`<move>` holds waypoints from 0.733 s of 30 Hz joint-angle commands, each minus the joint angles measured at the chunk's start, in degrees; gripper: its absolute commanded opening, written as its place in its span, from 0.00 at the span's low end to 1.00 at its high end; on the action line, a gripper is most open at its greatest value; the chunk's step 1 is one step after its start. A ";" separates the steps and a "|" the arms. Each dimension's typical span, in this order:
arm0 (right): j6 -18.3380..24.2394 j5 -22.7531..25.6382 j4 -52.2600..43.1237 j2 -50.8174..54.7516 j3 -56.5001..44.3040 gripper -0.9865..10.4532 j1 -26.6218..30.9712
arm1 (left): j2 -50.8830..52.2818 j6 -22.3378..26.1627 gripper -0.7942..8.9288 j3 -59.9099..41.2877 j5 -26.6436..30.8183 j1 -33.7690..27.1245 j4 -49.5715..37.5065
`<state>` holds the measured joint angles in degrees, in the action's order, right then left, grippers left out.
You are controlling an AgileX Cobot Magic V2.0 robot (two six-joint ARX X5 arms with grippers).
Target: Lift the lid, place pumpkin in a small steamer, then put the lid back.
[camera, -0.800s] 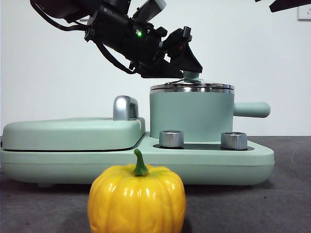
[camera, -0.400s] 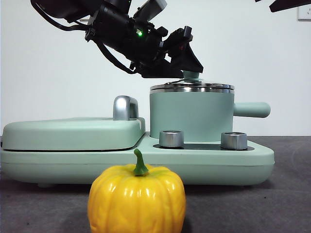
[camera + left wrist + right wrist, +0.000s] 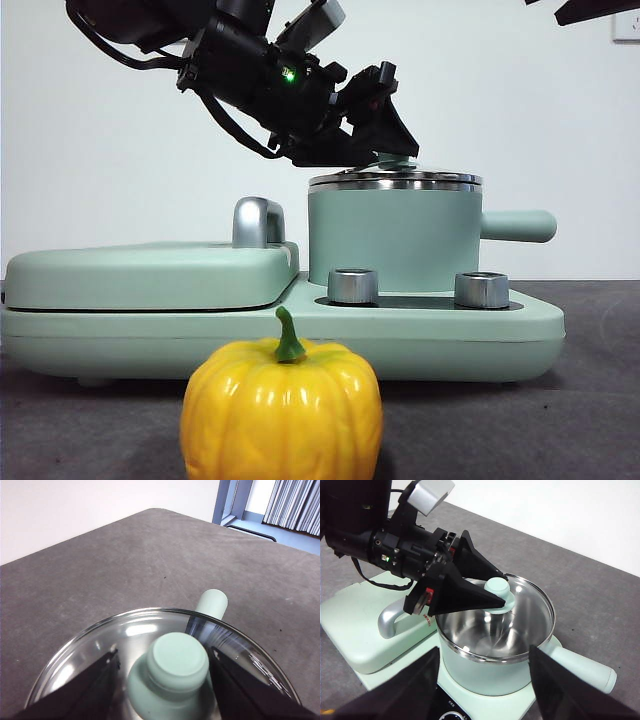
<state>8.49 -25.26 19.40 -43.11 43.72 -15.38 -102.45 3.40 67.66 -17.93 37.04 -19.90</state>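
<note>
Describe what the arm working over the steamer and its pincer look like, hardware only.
The left arm is matte black and blocky, with a silver-grey camera box mounted on top. Black cables loop beneath the wrist, a small green indicator light glows on its side, and red accents show near the jaws. Its left pincer has two flat, black, wedge-shaped jaws tapering to points.

low front camera, wrist cameras above, both seemingly sharing lid (image 3: 165,680)

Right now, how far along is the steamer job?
Nothing is finished yet. In hand: the left gripper is closing around the lid's knob, the lid still on the small steamer. Left: put the pumpkin, on the table in front, into the steamer, then replace the lid.
</note>
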 commanded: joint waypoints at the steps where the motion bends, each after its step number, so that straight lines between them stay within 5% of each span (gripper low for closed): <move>1: -0.68 0.24 -0.46 -0.26 1.05 0.33 -0.24 | -1.46 0.50 0.34 1.40 -0.07 0.59 -0.76; 5: -0.66 0.22 -0.46 -0.26 1.05 0.33 -0.24 | -1.46 0.44 0.09 1.40 -0.07 0.59 -0.96; 22: -0.59 0.22 -0.50 -0.26 1.05 0.33 -0.24 | 0.31 3.17 0.09 1.40 0.22 0.74 -1.14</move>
<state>8.49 -25.12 19.40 -43.11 43.72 -15.38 -102.39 4.91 67.72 -18.02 37.30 -19.94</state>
